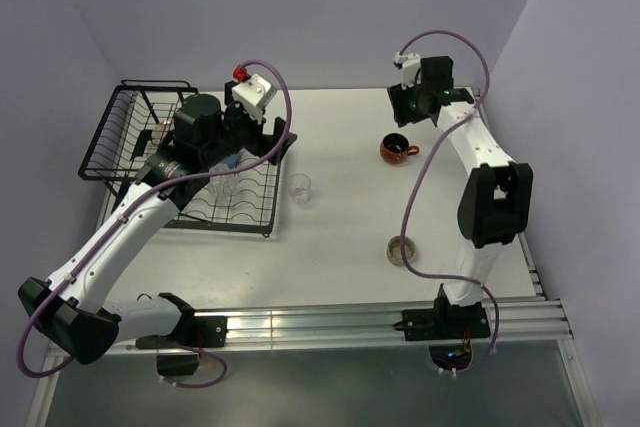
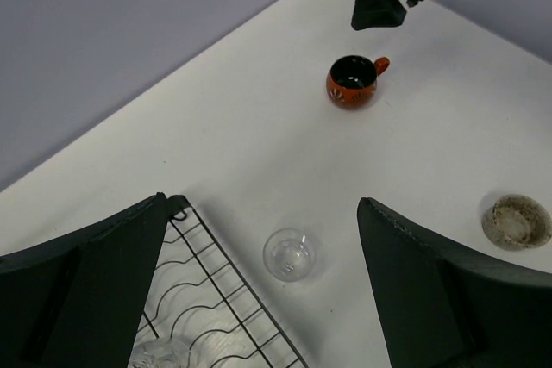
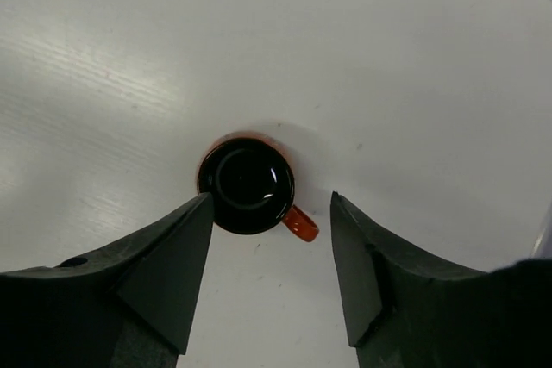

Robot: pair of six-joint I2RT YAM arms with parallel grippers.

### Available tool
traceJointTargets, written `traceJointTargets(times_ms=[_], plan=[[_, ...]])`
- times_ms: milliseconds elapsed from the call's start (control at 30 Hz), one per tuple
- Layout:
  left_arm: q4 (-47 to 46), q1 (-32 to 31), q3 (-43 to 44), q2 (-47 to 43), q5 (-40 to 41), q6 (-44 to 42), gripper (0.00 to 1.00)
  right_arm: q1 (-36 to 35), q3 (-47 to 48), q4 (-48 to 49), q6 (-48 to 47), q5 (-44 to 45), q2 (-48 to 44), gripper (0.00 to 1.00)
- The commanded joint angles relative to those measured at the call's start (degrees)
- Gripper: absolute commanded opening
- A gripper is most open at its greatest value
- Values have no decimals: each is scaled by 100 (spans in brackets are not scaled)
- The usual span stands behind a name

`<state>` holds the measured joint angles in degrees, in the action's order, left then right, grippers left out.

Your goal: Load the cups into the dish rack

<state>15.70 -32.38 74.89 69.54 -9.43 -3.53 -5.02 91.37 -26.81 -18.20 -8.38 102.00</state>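
A dark brown-orange cup (image 3: 247,184) stands upright at the centre of the frame on the white table (image 3: 414,66) — handle pointing lower right — between wide-apart black jaws rising from the bottom edge.

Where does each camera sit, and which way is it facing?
Top external: above and behind the bases, looking down on the table, dish rack, left arm and right arm.
Left wrist: over the rack's corner, looking across at the clear glass, orange cup and low brownish cup; own fingers at the lower corners.
Right wrist: straight down on the orange cup; own fingers frame it.
Shared: all three show the orange cup.
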Motion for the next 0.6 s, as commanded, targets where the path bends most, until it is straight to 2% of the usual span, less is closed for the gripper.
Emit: traceJointTargets(times_ms=[0,133,300,567], plan=[[275,65,236,69,-340,168,99,53,714,-984,97,-269,652,63],[468,109,307,121,-639,89,99,71,961,-1177,-61,-226,1173,60],[548,109,420,296,-630,124,99,71,1163,-1353,-228,-94,1691,57],[671,109,570,526,-648,256,99,80,1093,-1073,-307,293,2061,53]])
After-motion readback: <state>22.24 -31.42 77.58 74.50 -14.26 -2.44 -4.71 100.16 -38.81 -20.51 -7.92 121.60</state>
